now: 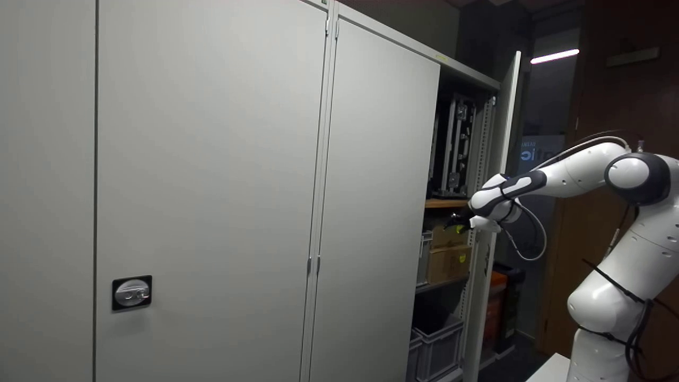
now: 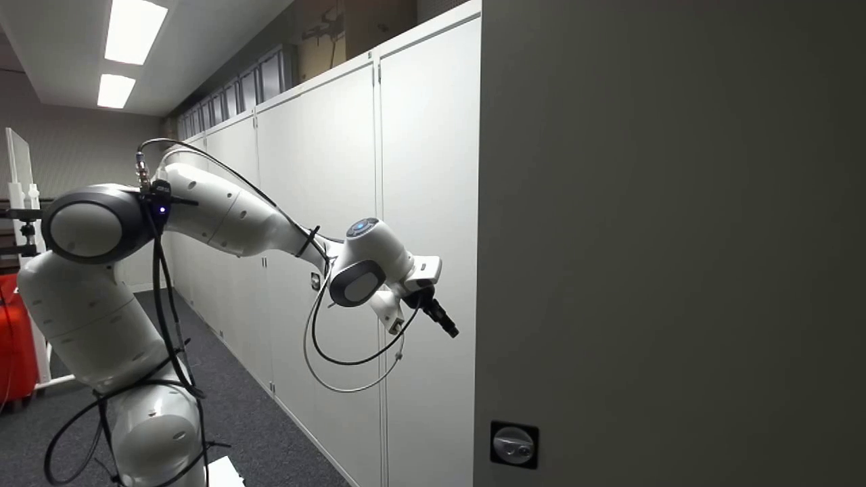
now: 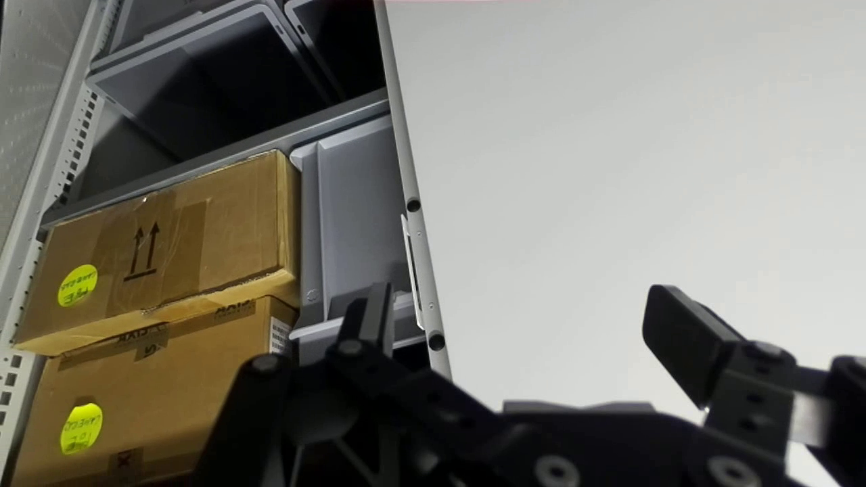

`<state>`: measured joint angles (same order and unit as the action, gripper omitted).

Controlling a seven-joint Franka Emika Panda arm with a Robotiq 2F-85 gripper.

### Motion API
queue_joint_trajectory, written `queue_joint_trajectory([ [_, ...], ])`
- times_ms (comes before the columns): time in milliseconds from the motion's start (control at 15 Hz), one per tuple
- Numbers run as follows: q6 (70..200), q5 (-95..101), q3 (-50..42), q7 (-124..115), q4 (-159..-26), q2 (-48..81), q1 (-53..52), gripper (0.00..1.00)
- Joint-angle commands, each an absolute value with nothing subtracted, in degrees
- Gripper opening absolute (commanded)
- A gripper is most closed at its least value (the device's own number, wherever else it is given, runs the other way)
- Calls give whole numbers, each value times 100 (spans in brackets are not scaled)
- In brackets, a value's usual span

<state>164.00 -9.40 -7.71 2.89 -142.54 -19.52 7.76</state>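
My black gripper (image 3: 519,304) stands open in the wrist view, with nothing between its fingers. Behind the gap lies the white cabinet door (image 3: 609,169), whose edge runs near one finger (image 3: 375,311). In an exterior view the gripper (image 1: 456,224) hangs in front of the cabinet's opening, close to the upper cardboard box (image 1: 444,237). Below that box sits the lower cardboard box (image 1: 445,264); both carry yellow round stickers. A grey bin (image 3: 358,216) is beside them. Another exterior view shows the gripper (image 2: 446,326) tilted downward; contact with anything cannot be made out.
An open door leaf (image 1: 511,106) stands behind the wrist; a large dark panel with a handle (image 2: 514,444) fills much of an exterior view. Metal-framed equipment (image 1: 453,148) occupies a higher shelf, a grey crate (image 1: 443,347) the bottom. Cables (image 2: 325,358) loop below the forearm.
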Motion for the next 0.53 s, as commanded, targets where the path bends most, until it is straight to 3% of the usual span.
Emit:
queue_joint_trajectory([
  [0, 16945, -377, -411, -469, -14193, -1671, 1121, 100],
  [467, 17478, 802, 649, -1979, -14090, -1403, 2381, 100],
])
